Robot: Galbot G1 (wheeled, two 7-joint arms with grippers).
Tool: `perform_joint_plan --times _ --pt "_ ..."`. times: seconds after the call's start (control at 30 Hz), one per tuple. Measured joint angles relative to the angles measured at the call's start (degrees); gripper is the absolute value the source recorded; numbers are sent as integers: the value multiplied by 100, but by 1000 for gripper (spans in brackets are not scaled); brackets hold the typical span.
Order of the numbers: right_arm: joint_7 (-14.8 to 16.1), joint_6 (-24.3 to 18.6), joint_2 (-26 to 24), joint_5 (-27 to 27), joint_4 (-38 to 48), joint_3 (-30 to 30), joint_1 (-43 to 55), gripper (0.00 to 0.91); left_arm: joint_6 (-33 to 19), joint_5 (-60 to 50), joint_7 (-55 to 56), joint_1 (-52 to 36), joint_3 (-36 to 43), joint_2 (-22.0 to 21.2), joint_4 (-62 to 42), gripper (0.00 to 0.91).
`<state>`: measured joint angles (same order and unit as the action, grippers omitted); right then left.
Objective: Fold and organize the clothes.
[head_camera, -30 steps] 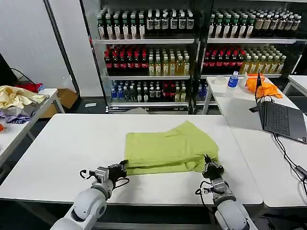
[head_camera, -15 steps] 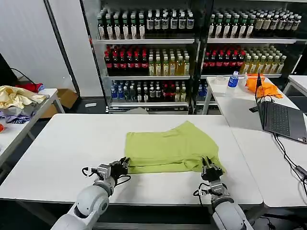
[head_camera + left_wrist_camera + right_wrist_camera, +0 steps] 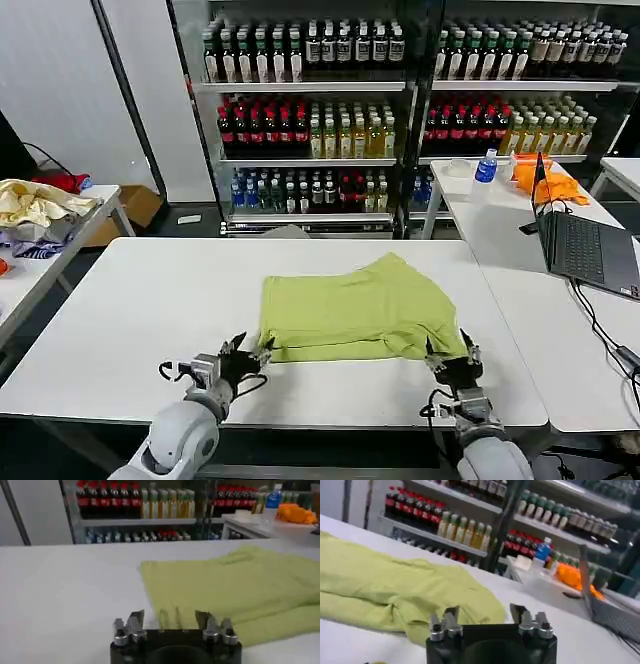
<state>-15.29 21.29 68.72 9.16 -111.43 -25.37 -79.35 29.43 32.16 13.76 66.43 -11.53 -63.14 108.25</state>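
Note:
The clothes are one lime T-shirt [image 3: 355,318], lying folded and flat in the middle of the white table [image 3: 130,310]. My left gripper [image 3: 247,353] stands open just off the shirt's near left corner, holding nothing. My right gripper [image 3: 453,353] is open at the near right corner, also holding nothing. In the left wrist view the left gripper [image 3: 170,621] faces the shirt [image 3: 235,587] a little ahead of its fingertips. The right gripper [image 3: 485,615] in the right wrist view points at the shirt's rounded fold [image 3: 395,592], with nothing between its fingers.
A second table on the right carries an open laptop [image 3: 590,250], its cable [image 3: 600,330], an orange cloth [image 3: 545,185] and a blue bottle [image 3: 486,165]. A heap of garments [image 3: 35,205] lies on a side table at left. Drink shelves [image 3: 310,120] stand behind.
Both grippers are still at the shirt's near edge and now stand open. The near hem lies flat on the table.

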Motion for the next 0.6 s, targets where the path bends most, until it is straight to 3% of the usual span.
perform_joint_plan --times 0.33,0.37,0.4,0.43,0.5,0.6 --pt "-221 412 133 729 225 -88 108 897 39 175 59 -5 52 -139 -175 897" --pt "-234 440 143 780 254 -80 136 584 40 179 61 -18 69 -152 -205 635" --pt "-245 461 150 823 278 -73 161 333 40 185 61 -31 77 -163 -227 474" --pt "-259 478 154 872 299 -64 191 0 41 191 70 -45 85 -175 -253 242" --pt "-286 507 160 980 344 -46 250 0 53 202 78 -75 98 -197 -312 101" --pt "-297 544 148 1126 405 -29 316 0 54 211 101 -97 98 -211 -383 50"
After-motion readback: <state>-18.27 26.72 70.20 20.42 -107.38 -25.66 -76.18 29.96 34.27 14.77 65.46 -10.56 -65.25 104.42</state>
